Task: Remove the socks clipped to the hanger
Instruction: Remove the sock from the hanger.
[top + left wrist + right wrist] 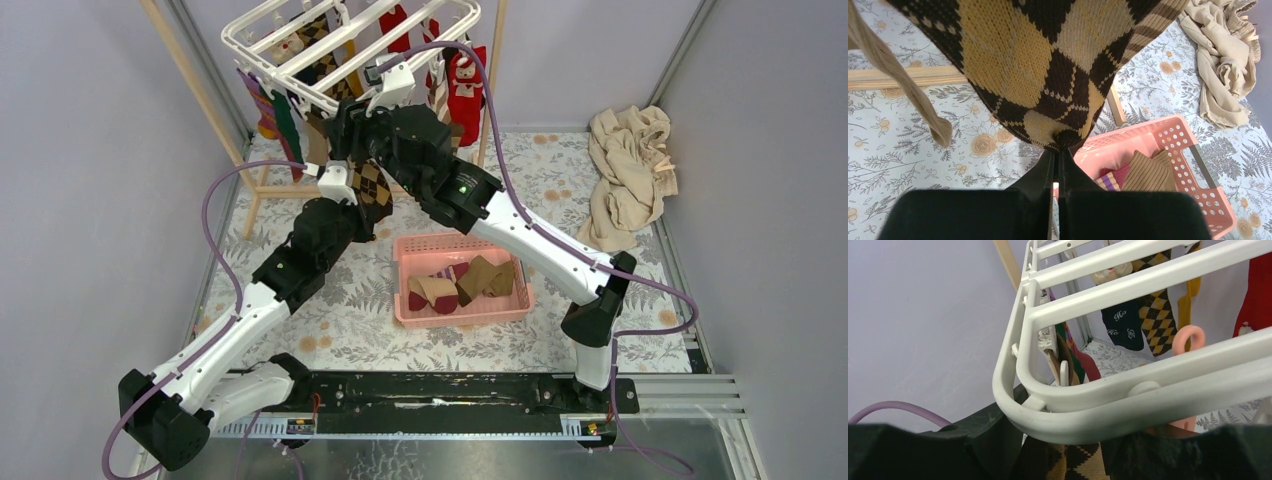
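At the top of the overhead view, around 12 o'clock, the hanger [352, 48] hangs tilted from a wooden frame [190, 75], with socks dangling under it. The left gripper [368, 197] is raised at centre and pinches the lower end of a brown and yellow diamond sock [374, 190] that runs up towards the hanger's near edge. The right gripper [346, 118] reaches up to that same edge, just above the sock. A pink basket [465, 317] sits on the flowered table at 5 o'clock from the hanger, with a few socks inside. A beige cloth [630, 170] lies crumpled at 3 o'clock.

In the left wrist view, the left gripper [1058, 152] has its fingers pressed together on the tip of the diamond sock [1038, 65], which fills the upper half. The basket [1179, 137] shows at 4 o'clock and the beige cloth [1223, 65] at 2 o'clock.

In the right wrist view, the hanger's [1128, 310] rounded corner crosses the middle. The right gripper [1073, 457] sits just under it at 6 o'clock, its fingers [973, 440] apart at middling width on either side of the diamond sock's [1079, 464] top. The rim hides whether they touch anything.
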Robot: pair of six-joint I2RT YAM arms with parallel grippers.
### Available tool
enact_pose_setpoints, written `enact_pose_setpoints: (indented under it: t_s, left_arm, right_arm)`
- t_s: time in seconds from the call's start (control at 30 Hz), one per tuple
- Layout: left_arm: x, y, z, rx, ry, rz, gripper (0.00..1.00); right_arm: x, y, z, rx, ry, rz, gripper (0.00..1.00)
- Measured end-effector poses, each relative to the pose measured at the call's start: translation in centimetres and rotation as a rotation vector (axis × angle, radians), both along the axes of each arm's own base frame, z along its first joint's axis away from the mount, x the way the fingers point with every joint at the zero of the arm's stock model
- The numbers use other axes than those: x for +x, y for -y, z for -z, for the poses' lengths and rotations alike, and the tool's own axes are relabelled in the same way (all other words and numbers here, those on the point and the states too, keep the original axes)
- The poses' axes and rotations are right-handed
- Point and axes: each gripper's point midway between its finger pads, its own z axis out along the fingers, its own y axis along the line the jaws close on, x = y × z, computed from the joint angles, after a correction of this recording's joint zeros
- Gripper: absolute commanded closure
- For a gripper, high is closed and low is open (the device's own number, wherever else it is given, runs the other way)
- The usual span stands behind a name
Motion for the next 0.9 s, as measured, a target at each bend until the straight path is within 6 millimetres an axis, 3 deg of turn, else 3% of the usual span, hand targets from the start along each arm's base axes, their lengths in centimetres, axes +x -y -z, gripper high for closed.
enact_pose_setpoints:
  t_s: [0.1,0.13,0.2,0.37,0.63,0.7,0.77,0.9]
  left_arm:
    - [0.0,0.0,0.0,0.003,0.000,0.000,1.00]
    - [0.0,0.0,0.0,0.004,-0.001,0.001,1.00]
    - [-0.2,0.1,0.1,0.006,-0.002,0.003,1.00]
    - [-0.3,0.1,0.3,0.013,-0.011,0.005,1.00]
    - [-0.5,0.0,0.4,0.016,-0.016,0.005,1.00]
    - [-0.6,-0.1,0.5,0.016,-0.016,0.004,1.00]
    - [-0.7,-0.2,0.7,0.018,-0.018,0.004,1.00]
    - [-0.9,-0.1,1.2,0.026,-0.028,0.006,1.00]
  right_arm:
    - [0.1,0.0,-0.2,0.012,0.010,0.010,0.52]
    - [0.2,0.0,-0.3,0.016,0.014,0.013,0.63]
    - [0.3,-0.1,-0.3,0.024,0.023,0.022,0.73]
    - [0.7,-0.5,0.8,0.032,0.023,0.032,0.89]
    - [0.8,-0.6,1.8,0.031,0.027,0.036,0.88]
    - [0.7,-0.4,1.6,0.034,0.031,0.037,0.84]
    - [0.6,-0.2,1.3,0.041,0.036,0.037,0.70]
    - [0.2,0.5,0.3,0.062,0.053,0.038,0.64]
